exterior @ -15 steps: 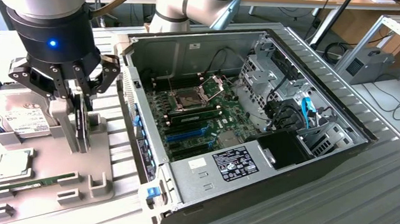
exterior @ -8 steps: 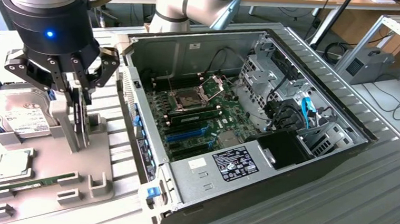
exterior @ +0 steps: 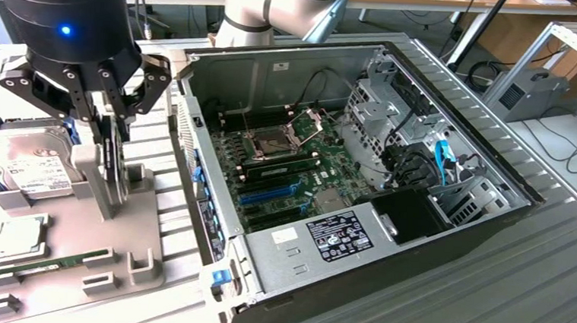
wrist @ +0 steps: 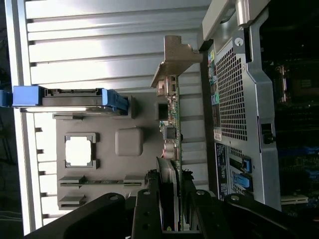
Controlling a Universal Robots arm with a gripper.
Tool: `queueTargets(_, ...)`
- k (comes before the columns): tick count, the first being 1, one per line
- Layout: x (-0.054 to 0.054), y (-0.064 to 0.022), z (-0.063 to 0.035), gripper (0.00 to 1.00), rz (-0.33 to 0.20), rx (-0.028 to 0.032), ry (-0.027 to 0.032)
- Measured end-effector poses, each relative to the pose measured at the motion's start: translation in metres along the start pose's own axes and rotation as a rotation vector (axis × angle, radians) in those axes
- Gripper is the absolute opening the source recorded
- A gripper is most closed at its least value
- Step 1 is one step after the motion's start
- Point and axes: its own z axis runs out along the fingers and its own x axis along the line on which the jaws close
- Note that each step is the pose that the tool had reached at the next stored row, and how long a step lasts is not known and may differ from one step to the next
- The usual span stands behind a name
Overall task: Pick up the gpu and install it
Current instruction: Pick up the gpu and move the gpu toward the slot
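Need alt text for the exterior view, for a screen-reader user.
Black pincer closed on a thin green gpu card with black fan, standing edge-on in a grey holder tray at the exterior view's left. Beside it, an open black computer case exposes its green motherboard.

We see a ribbed grey metal table point(exterior: 523, 300). Directly beneath the gripper point(exterior: 111, 130), a grey moulded fixture tray point(exterior: 152, 220) lies flat on its slats. Just beside the gripper, an open black computer case point(exterior: 413, 281) rests on its side on the same surface, its perforated end close against the tray's edge.
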Motion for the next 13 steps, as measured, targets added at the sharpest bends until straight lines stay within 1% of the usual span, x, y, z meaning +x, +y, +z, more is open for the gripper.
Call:
queueTargets(4,-0.0001,0.0004,-0.0057,0.29,0.000,-0.0013,0.0001)
queueTargets(13,-0.0001,0.0006,-0.0084,0.29,0.000,-0.0018,0.0002)
